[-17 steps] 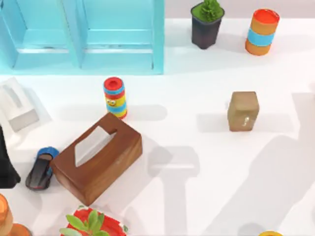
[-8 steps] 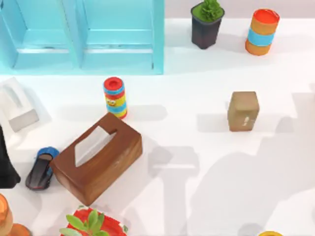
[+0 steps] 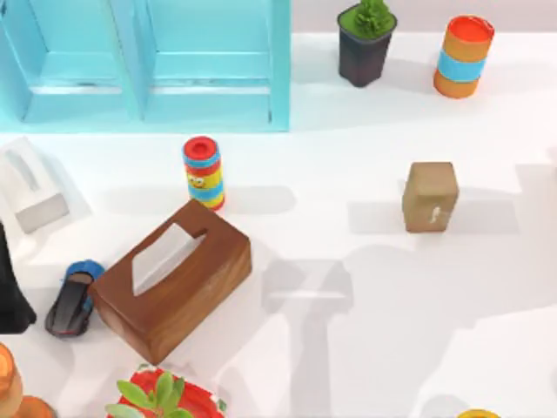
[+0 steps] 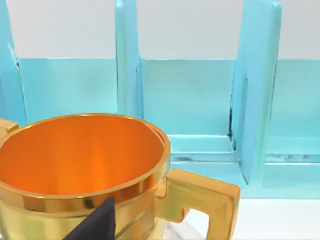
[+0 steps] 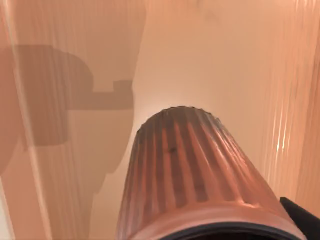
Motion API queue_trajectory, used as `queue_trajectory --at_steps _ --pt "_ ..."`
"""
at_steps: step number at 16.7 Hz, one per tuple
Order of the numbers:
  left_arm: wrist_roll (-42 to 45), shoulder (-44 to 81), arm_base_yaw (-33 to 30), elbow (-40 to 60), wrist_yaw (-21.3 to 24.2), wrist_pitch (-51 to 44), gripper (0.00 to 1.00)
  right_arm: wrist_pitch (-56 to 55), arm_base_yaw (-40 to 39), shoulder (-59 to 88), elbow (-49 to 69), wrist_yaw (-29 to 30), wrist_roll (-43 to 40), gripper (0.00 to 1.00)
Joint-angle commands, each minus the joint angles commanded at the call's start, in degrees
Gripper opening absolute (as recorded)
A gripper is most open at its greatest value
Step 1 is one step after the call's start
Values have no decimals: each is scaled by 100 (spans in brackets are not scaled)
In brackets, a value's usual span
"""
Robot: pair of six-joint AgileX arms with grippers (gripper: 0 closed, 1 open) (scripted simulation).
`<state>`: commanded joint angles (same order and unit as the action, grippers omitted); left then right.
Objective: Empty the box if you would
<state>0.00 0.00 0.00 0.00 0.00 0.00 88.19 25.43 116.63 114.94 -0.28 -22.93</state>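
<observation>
1. The wooden tissue box [image 3: 171,280] is sitting on the white surface [image 3: 348,348] toward the left of the top view, turned at an angle, with a white tissue [image 3: 161,257] lying in its slot.
2. A toy car [image 3: 71,300] is lying just beside the box's left end, a striped canister [image 3: 204,171] is standing just behind it, and a red-potted plant [image 3: 165,399] is crowding its front corner.
3. The left arm is showing as a dark shape at the left edge of the top view [image 3: 12,292]; I cannot tell whether its end effector is spread or pressed together. Its wrist camera is looking over a gold cup [image 4: 90,175] toward the blue shelf [image 4: 200,110].
4. The right wrist camera is looking at a ribbed copper-coloured cup [image 5: 195,175]; I cannot tell that end effector's state either.
5. The tissue is looking soft, light and easily torn (a gentle pinch seems wise), best taken at its raised middle and drawn straight upward; the box itself seems stiff and heavy enough to stay put.
</observation>
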Motion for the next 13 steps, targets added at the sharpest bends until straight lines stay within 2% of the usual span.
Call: queue_trajectory --at_steps 3,6,13 --pt "0 0 0 0 0 0 100 -15 15 -11 -23 2 22 0" --pt "0 0 0 0 0 0 100 -196 -315 -90 -172 11 368 0" --pt "0 0 0 0 0 0 100 -1072 -2314 -399 -1295 99 2352 0"
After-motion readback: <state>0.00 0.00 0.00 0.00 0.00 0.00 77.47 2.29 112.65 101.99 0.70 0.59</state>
